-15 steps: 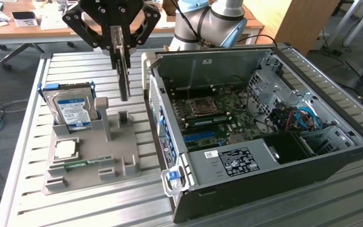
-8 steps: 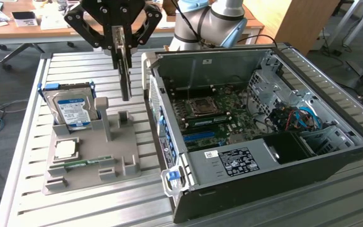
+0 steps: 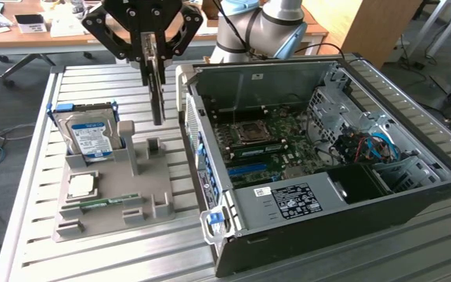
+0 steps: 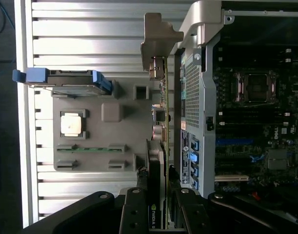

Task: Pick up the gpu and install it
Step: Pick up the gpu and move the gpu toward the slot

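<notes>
My gripper (image 3: 155, 59) grips the gpu (image 3: 158, 100) edge-on, hanging upright above the grey holder (image 3: 120, 188), just beside the open computer case (image 3: 245, 85). Hard drive (image 3: 91, 138) stands in the holder, at the exterior view's left.

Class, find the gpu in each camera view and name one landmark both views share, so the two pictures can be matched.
Exterior view: the gpu hangs edge-on from the gripper, toward the exterior view's upper left, beside the open computer case.
Wrist view: the gpu runs edge-on out from the gripper, alongside the case wall, by the grey holder.
Shared landmark: the hard drive in its blue carrier.
</notes>
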